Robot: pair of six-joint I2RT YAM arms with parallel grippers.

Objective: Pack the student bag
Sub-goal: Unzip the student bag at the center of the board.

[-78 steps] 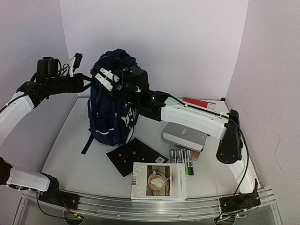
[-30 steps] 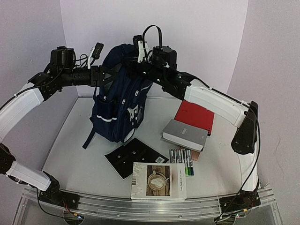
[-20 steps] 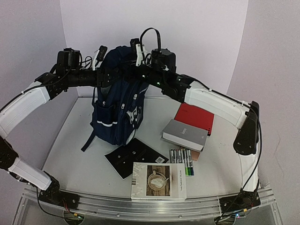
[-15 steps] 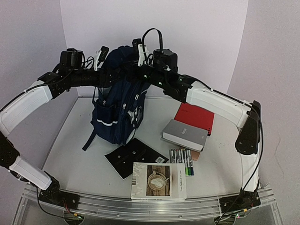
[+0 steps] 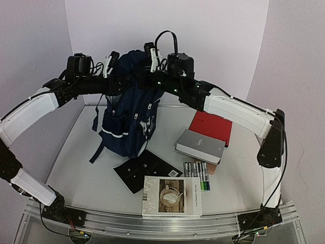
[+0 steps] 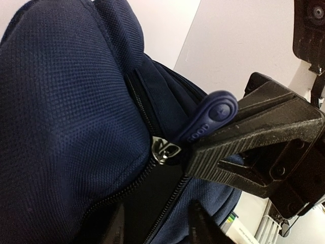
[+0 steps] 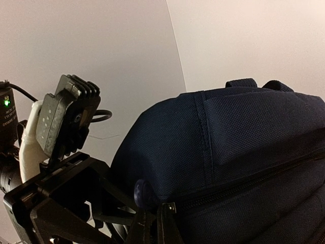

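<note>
The navy student bag (image 5: 127,117) stands upright at the table's back left, its top held up between both arms. My right gripper (image 5: 147,76) reaches in from the right and is shut on the blue rubber zipper pull (image 6: 210,118) beside the metal slider (image 6: 165,150); its ridged black fingers (image 6: 238,147) clamp the pull. In the right wrist view the pull (image 7: 140,194) sits just above my closed right gripper (image 7: 155,229). My left gripper (image 5: 116,81) is at the bag's top from the left, its gripper (image 6: 162,226) open astride the partly open zipper.
On the table right of the bag lie a red book (image 5: 210,127), a grey book (image 5: 199,146), a row of markers (image 5: 197,175), a black notebook (image 5: 144,169) and a coffee-cover book (image 5: 171,196). Walls close in behind and on both sides.
My left gripper has moved right onto the bag's top, close to the right gripper. The right gripper has stayed shut on the zipper pull, and the bag's top has shifted slightly.
</note>
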